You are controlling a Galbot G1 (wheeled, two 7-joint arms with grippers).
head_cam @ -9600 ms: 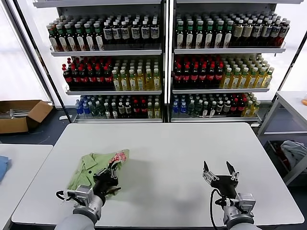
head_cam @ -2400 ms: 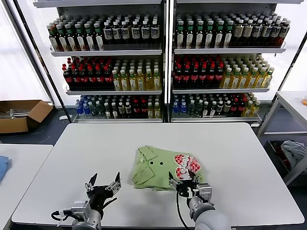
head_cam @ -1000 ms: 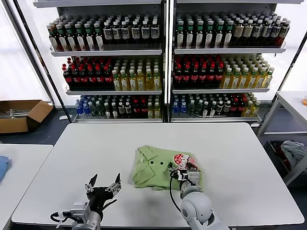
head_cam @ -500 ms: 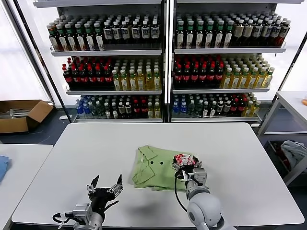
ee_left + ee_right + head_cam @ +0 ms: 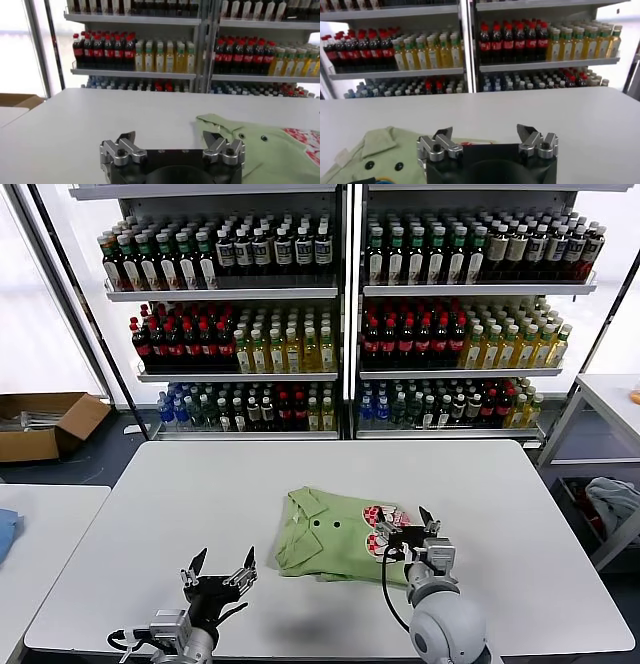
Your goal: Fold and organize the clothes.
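Note:
The clothes are one light green polo shirt (image 5: 325, 534), lying folded in the middle of the white table (image 5: 300, 474). Its collar points to the far left and its red-and-white checkered print (image 5: 374, 516) is on the right. My right gripper (image 5: 405, 520) is open over the shirt's right edge, just past the print, with nothing between its fingers. In the right wrist view the right gripper (image 5: 484, 130) has the shirt (image 5: 375, 150) and two dark buttons beside it. My left gripper (image 5: 217, 568) is open and empty near the table's front left. The left wrist view shows the left gripper (image 5: 169, 136) and the shirt (image 5: 260, 150) beyond it.
Tall shelves of bottles (image 5: 340, 314) stand behind the table. A cardboard box (image 5: 45, 424) lies on the floor at far left, beside a second table (image 5: 40, 534). A metal cart (image 5: 600, 484) with cloth on its lower level stands at right.
My right gripper has moved leftward, from the empty right side of the table to the shirt's right edge. The left gripper has let go of the shirt, which has moved from the left to the middle of the table.

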